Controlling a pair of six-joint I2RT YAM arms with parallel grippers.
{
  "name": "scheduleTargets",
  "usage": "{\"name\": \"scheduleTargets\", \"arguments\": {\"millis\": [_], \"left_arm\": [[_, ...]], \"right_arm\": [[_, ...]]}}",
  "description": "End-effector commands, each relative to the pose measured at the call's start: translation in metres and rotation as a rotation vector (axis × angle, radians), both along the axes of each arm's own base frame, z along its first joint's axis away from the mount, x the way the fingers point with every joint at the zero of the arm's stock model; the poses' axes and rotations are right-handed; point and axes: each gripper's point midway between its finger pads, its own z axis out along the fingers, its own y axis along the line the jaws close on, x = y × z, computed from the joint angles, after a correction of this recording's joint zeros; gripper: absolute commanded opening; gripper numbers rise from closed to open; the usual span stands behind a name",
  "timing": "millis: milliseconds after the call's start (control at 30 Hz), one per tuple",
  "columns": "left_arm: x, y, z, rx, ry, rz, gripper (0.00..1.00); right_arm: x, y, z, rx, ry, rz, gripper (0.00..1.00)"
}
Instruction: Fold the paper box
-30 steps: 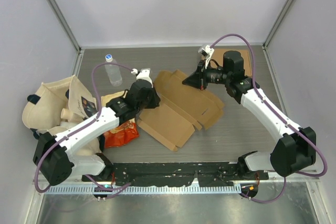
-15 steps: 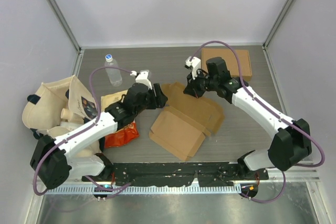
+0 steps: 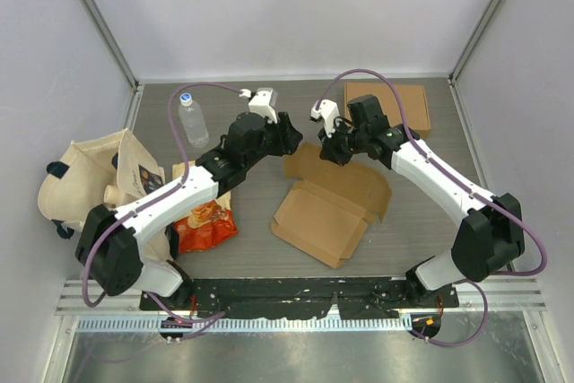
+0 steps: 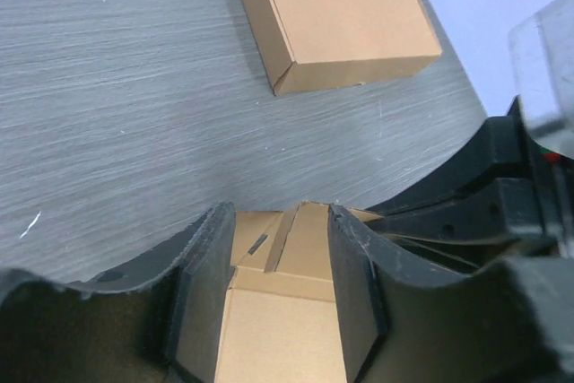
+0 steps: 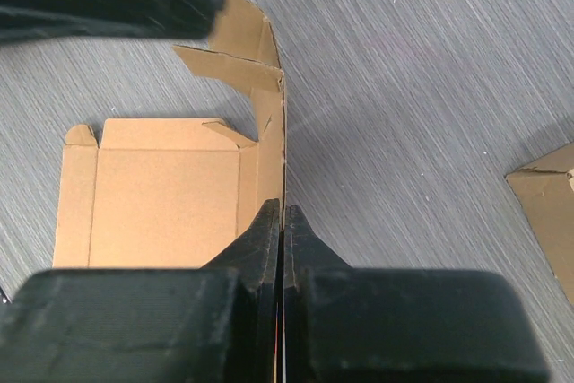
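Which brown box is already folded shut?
The far box, at the back right: it is closed up, with a flat lid. The middle box lies spread open, one flap pinched in the right gripper.

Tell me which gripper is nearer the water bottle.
Left. The left gripper sits right of the water bottle; the right gripper lies farther right, pinching a flap of the flat box.

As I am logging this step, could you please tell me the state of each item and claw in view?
Open box: unfolded, one panel lifted off the table.
Closed box: folded shut, lying flat.
Bottle: upright, capped.
Snack bag: lying flat.
Tote bag: slumped on its side.
Left claw: open, empty, above the open box.
Right claw: shut on the lifted panel.
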Motion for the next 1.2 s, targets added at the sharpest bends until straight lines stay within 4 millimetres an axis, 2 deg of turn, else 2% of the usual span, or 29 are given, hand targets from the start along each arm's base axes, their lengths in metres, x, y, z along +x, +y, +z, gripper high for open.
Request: {"name": "scheduleTargets", "arguments": {"millis": [0, 133, 267, 367, 400, 500, 533, 633, 667, 767, 800, 833, 900, 933, 1000, 1033, 1100, 1167], "left_arm": [[0.008, -0.013, 0.005, 0.038, -0.027, -0.060, 0.49], [0.005, -0.018, -0.010, 0.068, -0.004, -0.099, 0.48], [0.002, -0.021, -0.018, 0.091, 0.007, -0.120, 0.39], [0.000, -0.023, -0.021, 0.111, 0.002, -0.128, 0.37], [-0.001, -0.021, -0.028, 0.132, 0.020, -0.124, 0.37], [0.000, -0.024, -0.034, 0.164, 0.028, -0.127, 0.34], [0.003, -0.025, -0.030, 0.172, 0.019, -0.119, 0.33], [0.003, -0.028, -0.033, 0.222, 0.009, -0.113, 0.23], [0.001, -0.030, -0.034, 0.234, 0.007, -0.115, 0.16], [0.001, -0.026, -0.037, 0.271, -0.001, -0.080, 0.04], [0.001, -0.026, -0.036, 0.270, -0.006, -0.069, 0.01], [-0.001, -0.022, -0.039, 0.274, -0.004, -0.056, 0.00], [0.000, -0.017, -0.039, 0.273, -0.010, -0.015, 0.00], [-0.002, -0.014, -0.041, 0.272, -0.006, 0.001, 0.00], [-0.001, -0.008, -0.040, 0.266, -0.019, 0.048, 0.00], [-0.003, -0.004, -0.045, 0.253, -0.005, 0.073, 0.00], [-0.003, 0.001, -0.040, 0.220, -0.013, 0.118, 0.00], [-0.004, 0.001, -0.037, 0.171, -0.025, 0.137, 0.00]], "right_arm": [[0.009, 0.009, 0.026, 0.029, -0.091, 0.042, 0.01], [0.009, 0.011, 0.025, 0.035, -0.090, 0.049, 0.01], [0.010, 0.010, 0.024, 0.038, -0.093, 0.043, 0.01], [0.007, 0.013, 0.026, 0.053, -0.097, 0.052, 0.01], [0.006, 0.013, 0.026, 0.057, -0.098, 0.055, 0.01], [0.006, 0.013, 0.025, 0.059, -0.098, 0.056, 0.01], [0.006, 0.013, 0.026, 0.057, -0.101, 0.057, 0.01], [0.009, 0.013, 0.028, 0.058, -0.109, 0.049, 0.01], [0.010, 0.014, 0.028, 0.060, -0.111, 0.044, 0.01], [0.020, 0.008, 0.031, 0.059, -0.116, -0.040, 0.03], [0.024, 0.007, 0.032, 0.063, -0.110, -0.081, 0.07], [0.025, 0.005, 0.034, 0.087, -0.074, -0.154, 0.21], [0.035, -0.014, 0.039, 0.083, -0.054, -0.344, 0.36], [0.034, -0.017, 0.041, 0.134, 0.017, -0.470, 0.48], [0.033, -0.039, 0.048, 0.133, 0.062, -0.668, 0.57], [0.029, -0.041, 0.050, 0.154, 0.108, -0.726, 0.64], [0.019, -0.048, 0.060, 0.199, 0.195, -0.855, 0.67], [0.011, -0.044, 0.073, 0.306, 0.263, -0.923, 0.70]]}}
